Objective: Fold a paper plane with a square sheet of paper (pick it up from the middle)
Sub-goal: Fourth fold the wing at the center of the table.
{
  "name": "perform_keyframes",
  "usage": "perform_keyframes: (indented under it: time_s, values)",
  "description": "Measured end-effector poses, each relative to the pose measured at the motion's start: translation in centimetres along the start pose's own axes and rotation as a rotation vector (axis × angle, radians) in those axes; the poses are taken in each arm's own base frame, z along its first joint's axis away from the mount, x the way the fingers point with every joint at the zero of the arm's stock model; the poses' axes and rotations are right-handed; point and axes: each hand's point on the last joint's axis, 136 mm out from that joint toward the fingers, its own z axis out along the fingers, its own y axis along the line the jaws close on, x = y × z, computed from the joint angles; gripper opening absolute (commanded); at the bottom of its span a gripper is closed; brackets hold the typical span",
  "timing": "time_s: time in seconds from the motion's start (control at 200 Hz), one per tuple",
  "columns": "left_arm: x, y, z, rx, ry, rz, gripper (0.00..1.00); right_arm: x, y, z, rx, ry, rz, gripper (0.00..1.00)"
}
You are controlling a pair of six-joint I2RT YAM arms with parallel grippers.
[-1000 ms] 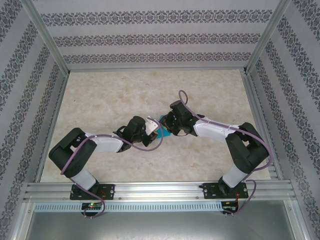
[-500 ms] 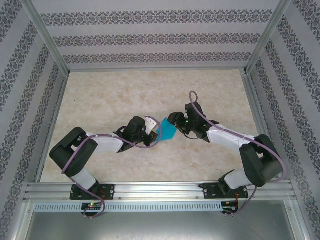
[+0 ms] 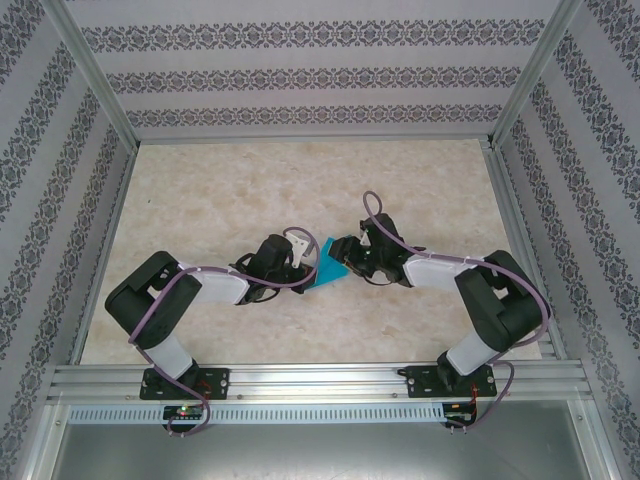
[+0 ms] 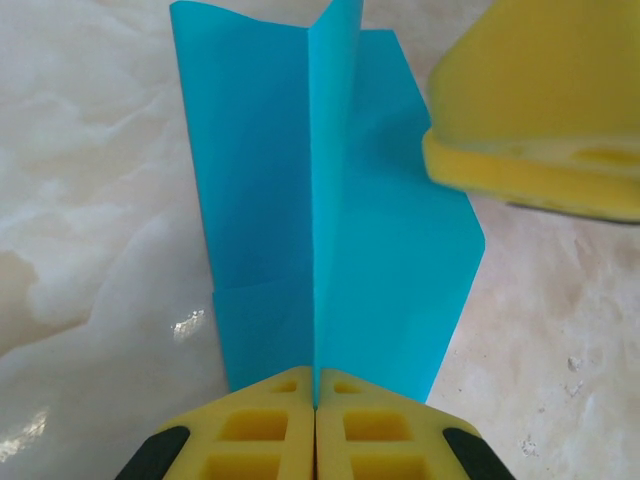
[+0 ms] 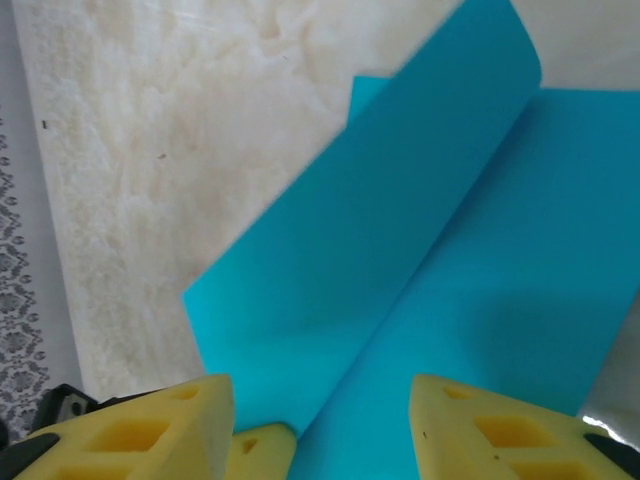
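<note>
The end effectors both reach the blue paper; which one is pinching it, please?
The left end effector: shut on the crease of the paper, while the right end effector stands open.

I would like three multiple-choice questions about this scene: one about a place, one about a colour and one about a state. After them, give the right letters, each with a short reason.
1. Where is the blue paper?
A. to the left of both tools
B. between the left tool and the right tool
C. to the right of both tools

2. What colour are the fingers of the tools?
A. red
B. green
C. yellow

3. What is the state of the left tool?
A. shut on the middle fold of the blue paper
B. wide open above the blue paper
C. shut on nothing

Answers:
1 B: the top view shows the blue paper lying between the two tools.
2 C: both wrist views show yellow fingers.
3 A: the left wrist view shows its fingers pressed together with the fold running between them.
</note>
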Motion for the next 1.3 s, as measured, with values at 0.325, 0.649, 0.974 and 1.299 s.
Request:
perform_keyframes:
  time_s: [0.325, 0.649, 0.974, 1.299]
  values:
    - [0.4, 0.0, 0.2, 0.01, 0.016, -0.064, 0.09, 0.7, -0.1, 1.0, 0.001, 0.035, -0.008, 0.49]
    - [1.1, 0.2, 0.6, 0.012, 0.038, -0.095, 0.09, 1.1, -0.1, 1.7, 0.007, 0.056, -0.027, 0.49]
    - [1.0, -0.2, 0.8, 0.027, 0.049, -0.122, 0.12, 1.1, -0.6, 2.3, 0.028, 0.069, -0.025, 0.48]
    - [1.0, -0.5, 0.7, 0.043, 0.082, -0.163, 0.36, 1.1, -1.2, 2.6, 0.089, 0.076, -0.033, 0.48]
